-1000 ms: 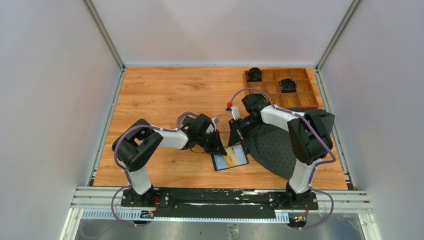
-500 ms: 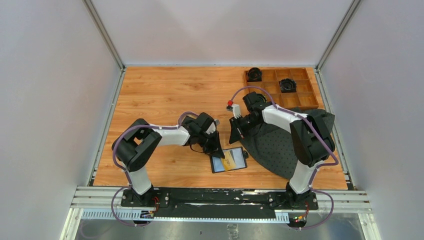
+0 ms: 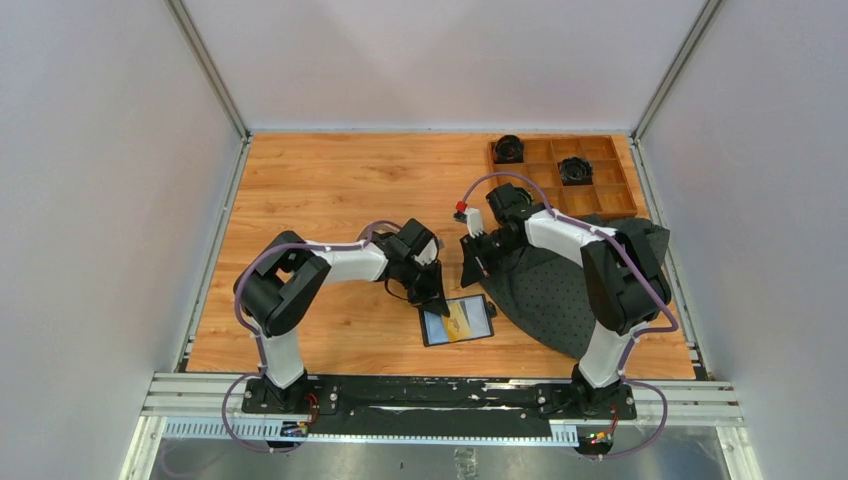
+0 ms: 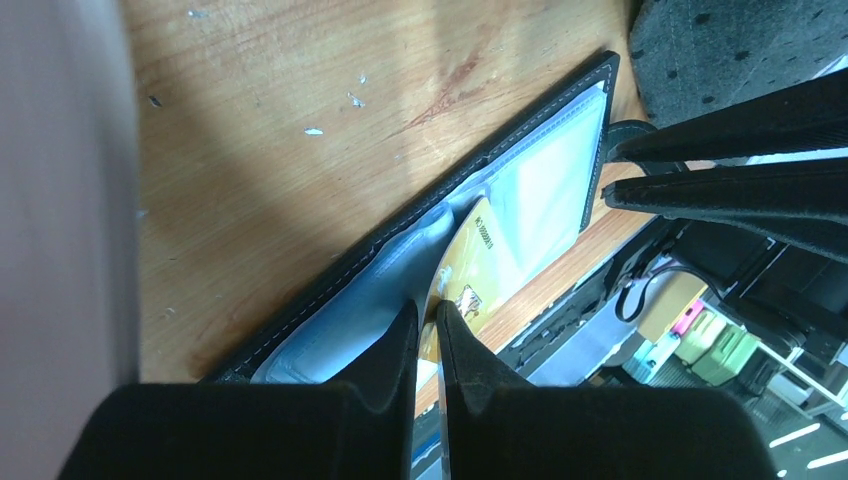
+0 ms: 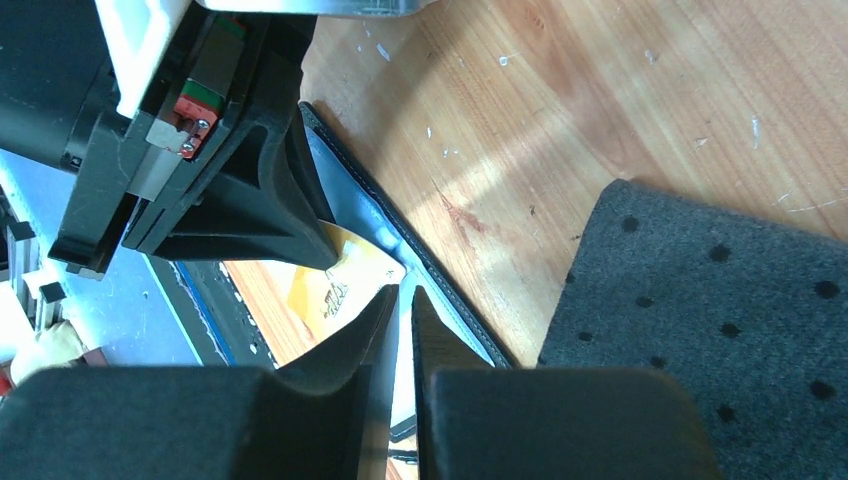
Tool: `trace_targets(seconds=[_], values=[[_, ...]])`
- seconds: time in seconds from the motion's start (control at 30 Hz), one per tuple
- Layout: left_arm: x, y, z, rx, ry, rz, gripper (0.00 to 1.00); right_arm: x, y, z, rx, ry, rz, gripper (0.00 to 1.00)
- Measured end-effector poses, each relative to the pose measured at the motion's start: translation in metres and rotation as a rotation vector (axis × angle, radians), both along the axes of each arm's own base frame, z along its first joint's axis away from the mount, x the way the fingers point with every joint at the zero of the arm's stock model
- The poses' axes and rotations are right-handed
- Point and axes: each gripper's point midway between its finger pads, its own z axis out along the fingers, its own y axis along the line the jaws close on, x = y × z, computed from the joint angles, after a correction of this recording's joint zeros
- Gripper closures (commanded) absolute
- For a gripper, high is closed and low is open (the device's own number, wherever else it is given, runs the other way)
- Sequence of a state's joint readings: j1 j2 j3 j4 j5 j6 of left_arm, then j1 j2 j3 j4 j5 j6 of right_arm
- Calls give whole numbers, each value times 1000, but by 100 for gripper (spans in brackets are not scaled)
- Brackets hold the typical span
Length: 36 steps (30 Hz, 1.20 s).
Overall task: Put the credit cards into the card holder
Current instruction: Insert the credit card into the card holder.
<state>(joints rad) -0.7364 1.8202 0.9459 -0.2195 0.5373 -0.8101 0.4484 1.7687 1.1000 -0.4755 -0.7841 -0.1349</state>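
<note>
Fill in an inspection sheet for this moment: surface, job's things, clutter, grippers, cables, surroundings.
Surface: wooden table, small pale flecks in the wrist views.
Job's things: card holder lies open near the front edge, with a gold card partly between its clear sleeves; no other cards seen.
Clutter: dark dotted mat right of the holder; wooden compartment box at the far right, two black items in it.
Grippers: left gripper shut on the gold card's edge; right gripper shut, empty, above and behind the holder.
Cables: purple cables loop along both arms.
Surroundings: plain pale walls; metal rail under the arm bases.
</note>
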Motion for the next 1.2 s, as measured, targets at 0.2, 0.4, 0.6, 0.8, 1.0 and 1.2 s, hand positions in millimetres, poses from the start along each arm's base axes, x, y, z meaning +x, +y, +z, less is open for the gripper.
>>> trace_targets(seconds=[0.2,0.4,0.6,0.8,1.0,1.2], values=[[2,-1,0,23,14,-20,90,3,-4,0,0,3,-14,87],[3,-3,-1,36,29,-42,90,4,-5,2,10,3,-19,88],[5,-5,0,45,40,-42,87,4,-4,7,23,-2,-15,87],[7,-11,0,45,53,-29,86,5,-3,14,40,-15,-15,87],[7,-25,2,18,49,-12,82,8,-5,20,58,-27,-25,87],[16,-35,4,-3,24,29,69,8,-5,24,69,-31,-23,87]])
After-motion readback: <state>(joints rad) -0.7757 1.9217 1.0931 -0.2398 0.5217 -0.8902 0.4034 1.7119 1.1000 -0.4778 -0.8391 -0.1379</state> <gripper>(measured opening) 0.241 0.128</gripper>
